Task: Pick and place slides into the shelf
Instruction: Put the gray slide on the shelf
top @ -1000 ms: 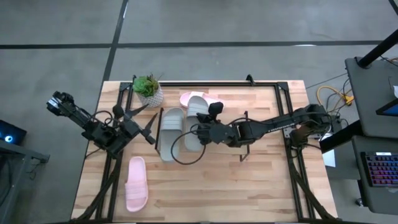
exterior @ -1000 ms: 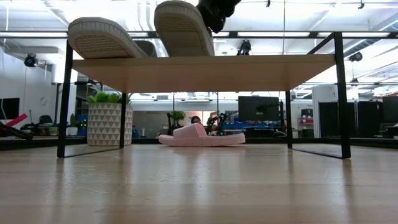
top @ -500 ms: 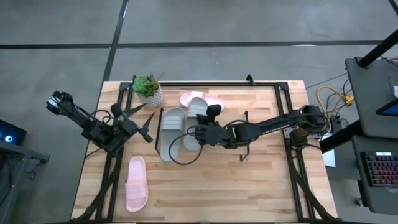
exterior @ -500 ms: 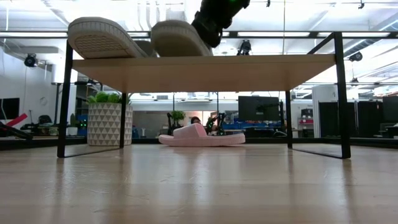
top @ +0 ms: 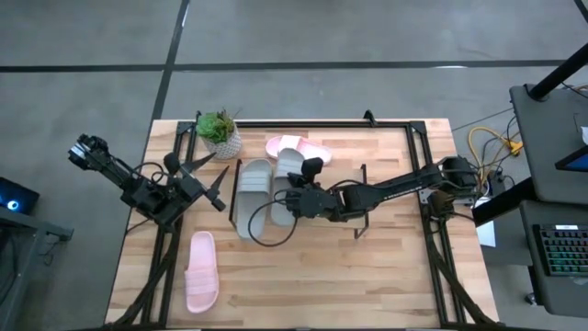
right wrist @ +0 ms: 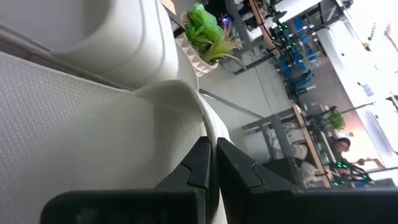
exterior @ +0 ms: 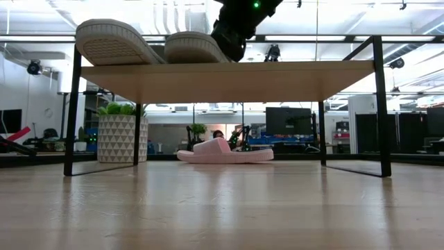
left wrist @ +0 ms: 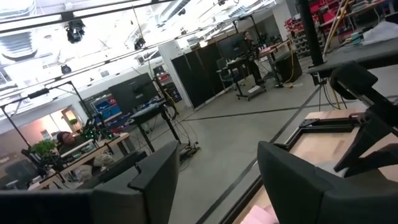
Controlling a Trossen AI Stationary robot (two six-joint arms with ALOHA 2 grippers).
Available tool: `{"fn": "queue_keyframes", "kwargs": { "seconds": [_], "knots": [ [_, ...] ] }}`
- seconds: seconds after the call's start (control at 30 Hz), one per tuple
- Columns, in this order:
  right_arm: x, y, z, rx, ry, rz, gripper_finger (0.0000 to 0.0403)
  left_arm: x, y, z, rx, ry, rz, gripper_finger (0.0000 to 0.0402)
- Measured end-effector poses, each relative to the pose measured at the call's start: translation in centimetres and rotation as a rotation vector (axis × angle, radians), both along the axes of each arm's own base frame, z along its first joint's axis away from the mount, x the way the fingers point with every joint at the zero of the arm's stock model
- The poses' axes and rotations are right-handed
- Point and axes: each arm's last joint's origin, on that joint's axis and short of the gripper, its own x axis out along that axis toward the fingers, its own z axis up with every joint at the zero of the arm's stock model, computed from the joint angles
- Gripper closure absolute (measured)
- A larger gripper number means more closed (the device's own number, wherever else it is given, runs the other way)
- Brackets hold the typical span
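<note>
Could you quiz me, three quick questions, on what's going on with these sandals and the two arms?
1. True or false: both grey sandals are on top of the shelf.
2. Which tool grips a grey sandal: A) the left, B) the right, C) neither?
3. Fill in: the pink sandal nearest the left arm lies on the ____, off the shelf.

Key
1. True: one grey sandal rests there, and the second grey sandal beside it is low over the board.
2. B: the right tool is shut on the second grey sandal's strap; the left tool is open and holds nothing.
3. Table: the pink sandal lies there.
</note>
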Motion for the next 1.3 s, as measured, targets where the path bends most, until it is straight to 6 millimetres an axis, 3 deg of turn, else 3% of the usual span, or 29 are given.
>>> {"fn": "queue_keyframes", "kwargs": {
  "seconds": [1.3],
  "knots": [
    [0.37, 0.89, -0.73, 0.020, 0.005, 0.037, 0.0392, -0.07, 0.06, 0.00, -0.001, -0.002, 0.001, 0.0200]
  ]
}}
